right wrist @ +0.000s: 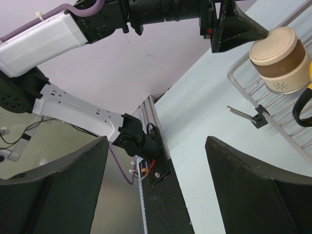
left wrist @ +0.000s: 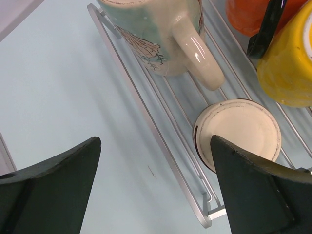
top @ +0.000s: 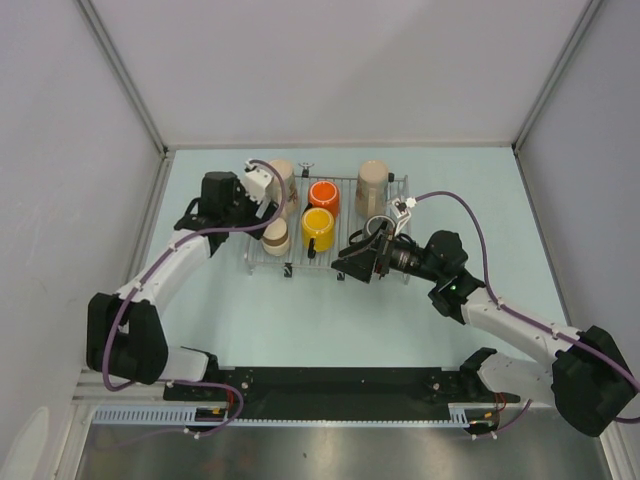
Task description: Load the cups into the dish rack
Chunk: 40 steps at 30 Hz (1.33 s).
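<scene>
Cups crowd the flat silver wire dish rack [top: 345, 212]: a small cream-and-brown cup [left wrist: 239, 129] sits upturned by its left rail, probably to drain, beside a tall beige mug [left wrist: 156, 34], an orange mug [top: 323, 195] and a yellow mug [top: 318, 228]. My left tool [left wrist: 153, 190] hangs wide and empty over that rail, and my right tool [right wrist: 156, 185] is wide and empty off the front edge. I judge the bare pale-blue worktop [top: 330, 320] in front leaves room to back out.
</scene>
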{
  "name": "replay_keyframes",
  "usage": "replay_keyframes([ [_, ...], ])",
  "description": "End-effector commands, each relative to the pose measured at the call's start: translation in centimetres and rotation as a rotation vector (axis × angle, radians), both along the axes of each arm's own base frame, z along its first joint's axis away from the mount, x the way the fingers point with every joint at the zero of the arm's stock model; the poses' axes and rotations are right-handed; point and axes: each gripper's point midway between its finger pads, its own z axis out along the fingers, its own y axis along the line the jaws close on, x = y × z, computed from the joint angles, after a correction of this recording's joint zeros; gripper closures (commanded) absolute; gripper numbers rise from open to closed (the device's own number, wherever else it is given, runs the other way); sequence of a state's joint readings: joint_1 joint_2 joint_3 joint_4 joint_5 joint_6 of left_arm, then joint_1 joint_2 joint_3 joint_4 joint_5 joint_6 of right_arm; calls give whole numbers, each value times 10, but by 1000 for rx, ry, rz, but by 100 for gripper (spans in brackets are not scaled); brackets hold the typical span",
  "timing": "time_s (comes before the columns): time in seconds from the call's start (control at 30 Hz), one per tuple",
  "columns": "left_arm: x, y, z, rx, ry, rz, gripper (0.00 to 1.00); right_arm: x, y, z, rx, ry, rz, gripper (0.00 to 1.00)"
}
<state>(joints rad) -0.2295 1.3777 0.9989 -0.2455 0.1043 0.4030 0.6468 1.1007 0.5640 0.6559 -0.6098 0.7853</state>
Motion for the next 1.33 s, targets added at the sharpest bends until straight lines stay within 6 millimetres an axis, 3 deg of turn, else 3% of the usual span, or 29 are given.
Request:
replay_keyframes([
  [0.0, -16, 1, 1, -5, 24, -25, 0, 0, 1, 8, 21, -39, -1, 13],
  [0.3, -48, -28, 61, -196, -17, -126, 0, 16, -1, -1, -92, -68, -100, 12],
  [0.43, -67, -36, 94, -268, -77, -176, 0, 37, -14, -16, -268, -85, -287, 6],
  [0.47, -71, -38, 98, -277, -82, -189, 0, 40, -15, -9, -296, -123, -318, 0],
  [0.57, -85, -43, 107, -307, -98, -227, 0, 57, -30, -17, -427, -130, -484, 0],
  [0.67, -97, -47, 107, -333, -110, -257, 0, 68, -46, -29, -534, -101, -596, 0],
  [0.73, -97, -47, 106, -354, -126, -246, 0, 72, -54, -27, -569, -100, -657, 0],
  [0.93, -85, -32, 110, -361, -216, -134, 0, 76, -72, -19, -578, -123, -757, 0],
  [1.3, -96, -28, 96, -358, -221, -124, 0, 73, -71, -17, -578, -136, -752, 0],
])
